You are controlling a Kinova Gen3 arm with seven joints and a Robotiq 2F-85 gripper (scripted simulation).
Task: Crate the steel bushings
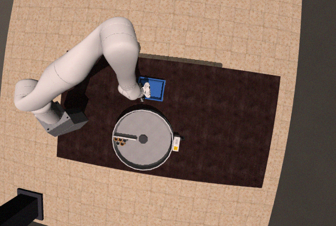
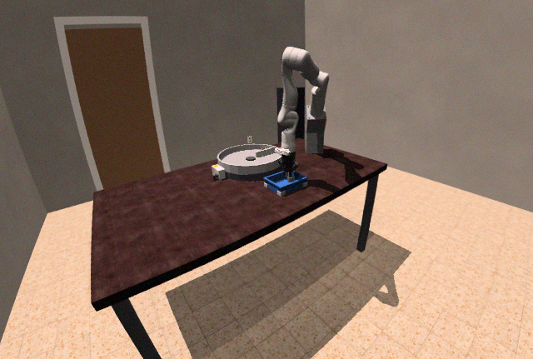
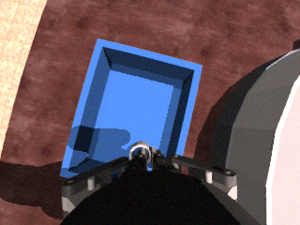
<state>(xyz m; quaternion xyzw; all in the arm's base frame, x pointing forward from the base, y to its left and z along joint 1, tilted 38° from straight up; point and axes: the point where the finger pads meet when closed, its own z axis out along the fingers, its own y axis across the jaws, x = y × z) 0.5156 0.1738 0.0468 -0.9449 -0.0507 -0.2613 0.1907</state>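
Observation:
My gripper (image 3: 148,153) is shut on a steel bushing (image 3: 140,151), a small silver ring between the fingertips. It hangs over the near edge of the blue crate (image 3: 136,104), whose floor looks empty. From above, the gripper (image 1: 146,89) is over the crate's (image 1: 153,88) left part. The grey turning table (image 1: 143,139) lies just below the crate. Several bushings (image 1: 119,141), some orange and some dark, cluster at its left rim below a raised bar (image 1: 126,136). In the side view the gripper (image 2: 287,170) reaches down into the crate (image 2: 286,182).
The turning table's rim (image 3: 244,141) is close on the right in the wrist view. A small white control box (image 1: 176,143) sits at the turning table's right side. The arm's base (image 1: 65,121) stands at the table's left end.

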